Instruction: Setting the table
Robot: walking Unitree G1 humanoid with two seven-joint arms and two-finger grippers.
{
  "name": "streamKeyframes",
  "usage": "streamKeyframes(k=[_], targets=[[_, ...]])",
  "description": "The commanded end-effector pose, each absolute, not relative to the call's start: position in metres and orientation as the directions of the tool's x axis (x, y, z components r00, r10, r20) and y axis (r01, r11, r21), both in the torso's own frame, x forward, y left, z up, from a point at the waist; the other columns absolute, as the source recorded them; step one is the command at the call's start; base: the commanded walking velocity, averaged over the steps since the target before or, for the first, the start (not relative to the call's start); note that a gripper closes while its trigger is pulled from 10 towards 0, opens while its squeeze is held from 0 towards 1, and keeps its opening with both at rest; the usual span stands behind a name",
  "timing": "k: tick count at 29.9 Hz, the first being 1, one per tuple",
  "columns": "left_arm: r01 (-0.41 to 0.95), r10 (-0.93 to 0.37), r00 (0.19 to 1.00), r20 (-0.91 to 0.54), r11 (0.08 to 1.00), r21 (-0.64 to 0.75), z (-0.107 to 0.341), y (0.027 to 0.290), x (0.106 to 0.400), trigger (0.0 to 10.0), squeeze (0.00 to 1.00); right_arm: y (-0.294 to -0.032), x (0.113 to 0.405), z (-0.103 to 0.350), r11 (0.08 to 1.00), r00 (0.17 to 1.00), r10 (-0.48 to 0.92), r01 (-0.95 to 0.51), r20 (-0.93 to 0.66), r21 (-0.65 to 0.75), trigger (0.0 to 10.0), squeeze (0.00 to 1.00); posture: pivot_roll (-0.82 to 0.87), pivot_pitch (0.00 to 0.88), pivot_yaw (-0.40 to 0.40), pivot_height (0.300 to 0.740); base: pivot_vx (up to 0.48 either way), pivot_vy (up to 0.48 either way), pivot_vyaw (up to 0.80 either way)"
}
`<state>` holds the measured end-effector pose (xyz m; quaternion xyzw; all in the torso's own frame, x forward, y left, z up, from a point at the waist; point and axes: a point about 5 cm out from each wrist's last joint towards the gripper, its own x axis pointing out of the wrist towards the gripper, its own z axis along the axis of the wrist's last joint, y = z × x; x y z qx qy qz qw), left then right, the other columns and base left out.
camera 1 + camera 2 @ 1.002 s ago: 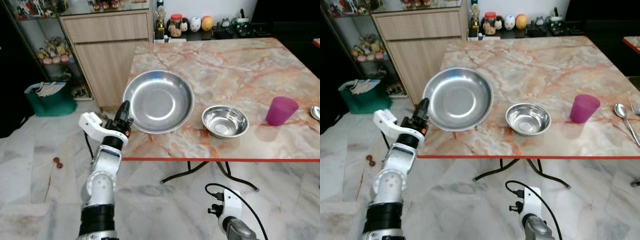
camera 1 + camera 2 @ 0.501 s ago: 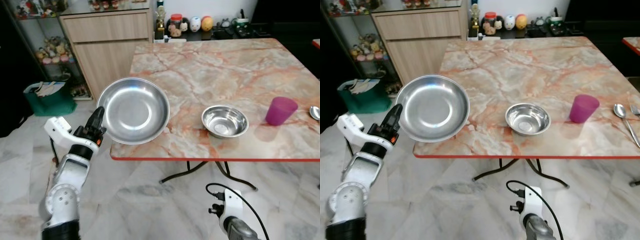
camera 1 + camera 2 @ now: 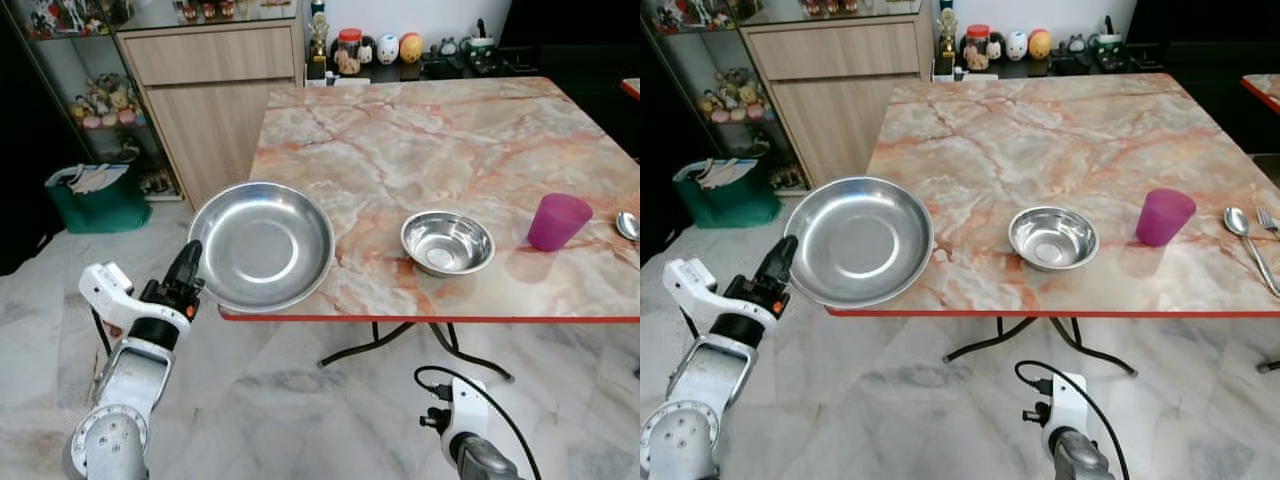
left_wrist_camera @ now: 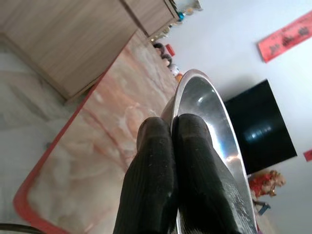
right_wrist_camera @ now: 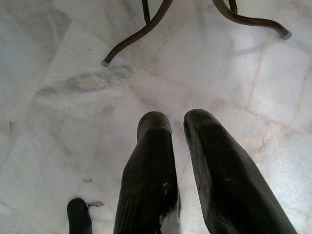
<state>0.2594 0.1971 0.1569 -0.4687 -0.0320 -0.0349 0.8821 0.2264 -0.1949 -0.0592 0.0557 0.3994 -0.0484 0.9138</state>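
A marble-patterned worktop (image 3: 450, 140) with a red edge fills the middle of the head views, above a pale marble floor (image 3: 300, 400). Behind it stand a wooden cabinet (image 3: 215, 90) and a shelf of small figurines and jars (image 3: 385, 48).

At the worktop's near left corner, a large steel plate (image 3: 262, 245) hangs partly over the edge, with its left side out past the corner. The left pincer (image 3: 188, 272) is clenched on the plate's left rim. The left wrist view shows this grip close up: the two black fingers (image 4: 156, 180) are pressed together on the thin rim, with the plate seen edge-on above the worktop.

To the right of the plate, apart from it, sits a small steel bowl (image 3: 447, 242). Further right stands a purple cup (image 3: 558, 221).

The right eye view shows more of the worktop's right edge: a whole spoon (image 3: 1252, 245) and the tip of a fork (image 3: 1271, 218), cut off by the frame. In the left eye view only the spoon's bowl appears.

The right arm hangs low near the floor. Its wrist view shows the right pincer (image 5: 178, 127) released, with its fingers slightly apart and grasping nothing, above floor tiles and the worktop's dark metal legs (image 5: 146, 29). A green bin (image 3: 95, 195) sits on the floor at far left.
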Motion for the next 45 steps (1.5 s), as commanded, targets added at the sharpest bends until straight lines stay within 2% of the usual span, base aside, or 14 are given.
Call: streamKeyframes(k=[1,9,16,27,35,45], targets=[[0.100,-0.026,0.994,0.103,0.539,-0.837,0.161,0.199,0.258,10.0,0.00,-0.193,0.223,-0.062,0.989,0.667,-0.040,0.133,-0.744,0.066,10.0,0.00,-0.05,0.000,0.044,0.740,0.000,0.000,0.00],[0.116,-0.106,0.992,0.067,0.580,-0.806,0.158,0.192,0.254,10.0,0.00,-0.193,0.221,-0.063,0.984,0.667,-0.056,0.162,-0.743,0.071,10.0,0.00,-0.06,0.000,0.054,0.740,0.000,0.000,0.00],[0.119,-0.103,0.992,0.071,0.603,-0.789,0.161,0.191,0.257,10.0,0.00,-0.195,0.220,-0.063,0.972,0.659,-0.106,0.227,-0.745,0.063,10.0,0.00,-0.06,0.000,0.051,0.740,0.000,0.000,0.00],[0.153,-0.093,0.988,0.122,0.574,-0.805,0.168,0.181,0.263,10.0,0.00,-0.195,0.222,-0.062,0.972,0.661,-0.106,0.227,-0.743,0.063,10.0,0.00,-0.05,0.000,0.042,0.740,0.000,0.000,0.00],[0.184,-0.106,0.983,0.150,0.565,-0.804,0.173,0.173,0.265,10.0,0.00,-0.195,0.223,-0.062,0.969,0.662,-0.105,0.235,-0.742,0.072,10.0,0.00,-0.05,0.000,0.044,0.740,0.000,-0.276,-0.40],[0.202,-0.118,0.979,0.164,0.571,-0.796,0.175,0.169,0.267,10.0,0.00,-0.194,0.223,-0.061,0.968,0.670,-0.107,0.239,-0.734,0.077,10.0,0.00,-0.05,0.000,0.044,0.740,0.000,-0.283,0.00]])
